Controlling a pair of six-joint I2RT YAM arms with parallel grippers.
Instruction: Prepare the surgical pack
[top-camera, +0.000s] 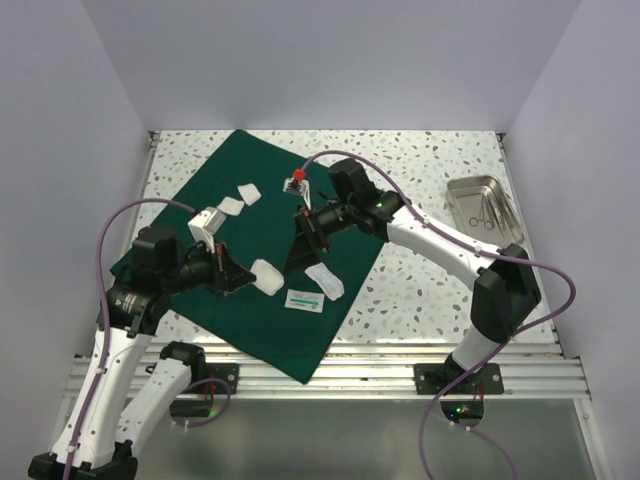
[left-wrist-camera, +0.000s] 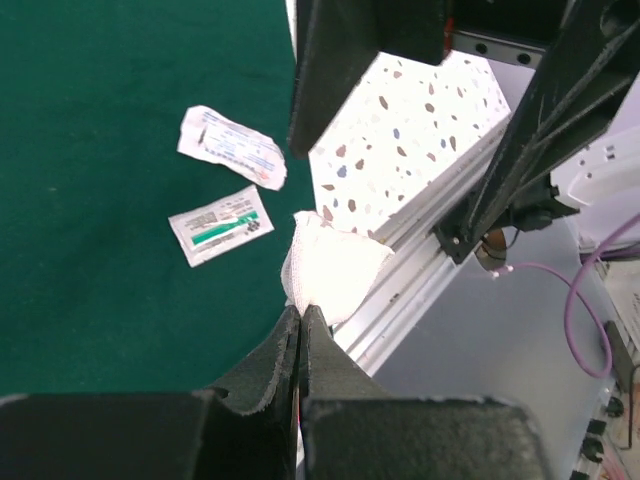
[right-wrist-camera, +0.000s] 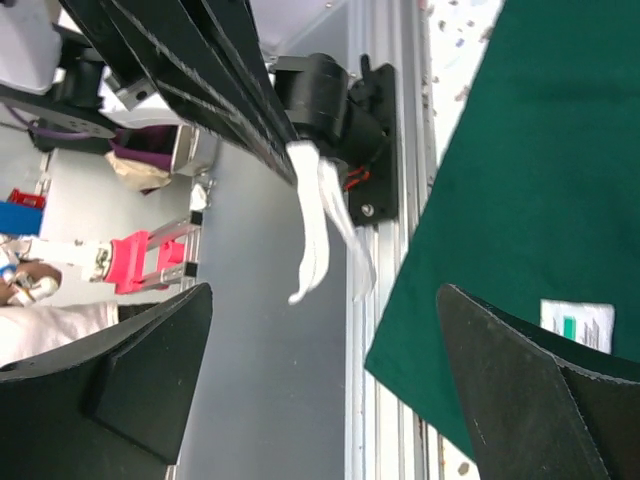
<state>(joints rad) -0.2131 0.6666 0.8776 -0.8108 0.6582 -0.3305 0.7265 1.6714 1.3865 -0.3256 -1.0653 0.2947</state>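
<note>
The surgical pack's dark green drape (top-camera: 262, 320) lies spread flat across the left half of the table. My left gripper (top-camera: 250, 277) is shut on a corner of a white gauze pad (top-camera: 268, 277), which is lifted over the drape. In the left wrist view the gauze (left-wrist-camera: 335, 265) sticks out past the closed fingertips (left-wrist-camera: 301, 312). My right gripper (top-camera: 302, 262) stands open just to the right of the gauze with nothing between its fingers. In the right wrist view the gauze (right-wrist-camera: 312, 225) hangs ahead of the wide-open jaws.
On the drape lie two sealed packets (top-camera: 325, 281) (top-camera: 304, 300) and two gauze squares (top-camera: 247, 192) (top-camera: 231, 205). A steel tray (top-camera: 462, 190) with scissors sits at the far right. An aluminium rail (top-camera: 380, 365) runs along the near edge.
</note>
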